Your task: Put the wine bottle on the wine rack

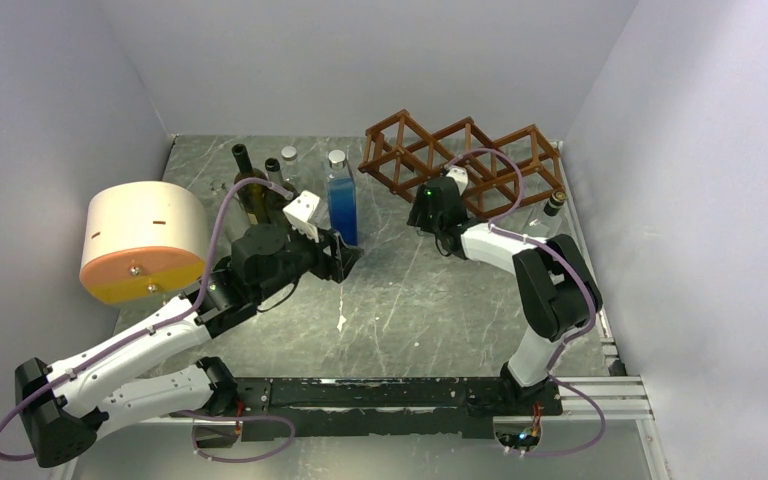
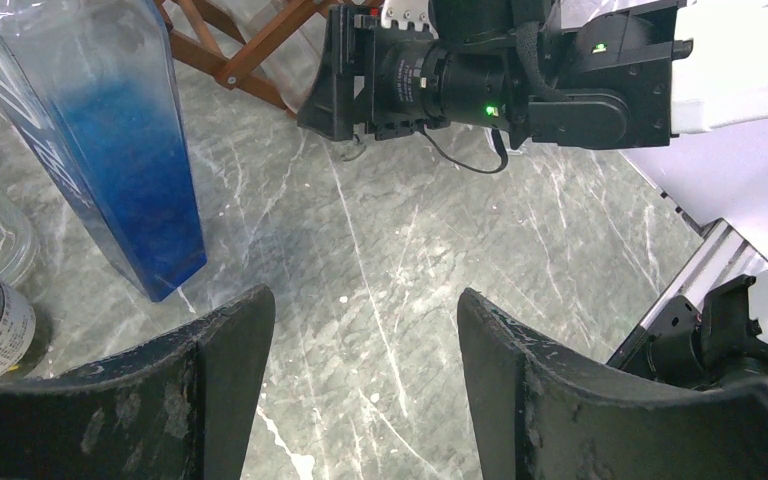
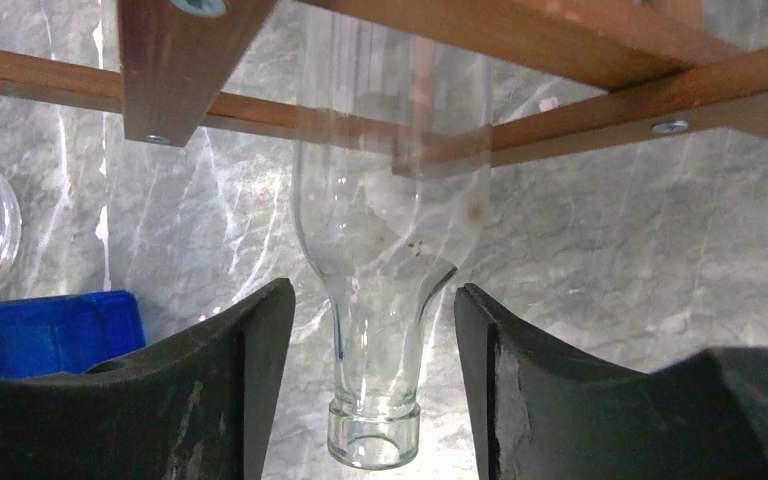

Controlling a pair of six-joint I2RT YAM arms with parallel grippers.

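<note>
Top external view: the wine rack stands at the tabletop's far right corner, near both walls, with bare marble in front. The clear wine bottle lies in a rack opening. Its neck sits between the right hand's spread fingers, touching neither. Fingers apart, the left hand hovers beside a part-filled blue bottle.

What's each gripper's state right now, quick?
Left gripper: open, empty.
Right gripper: open, with the clear wine bottle in the wine rack, its neck between the jaws, unclamped.

A lab test cell: plain white walls enclose a marble-patterned tabletop and mounting rail.
</note>
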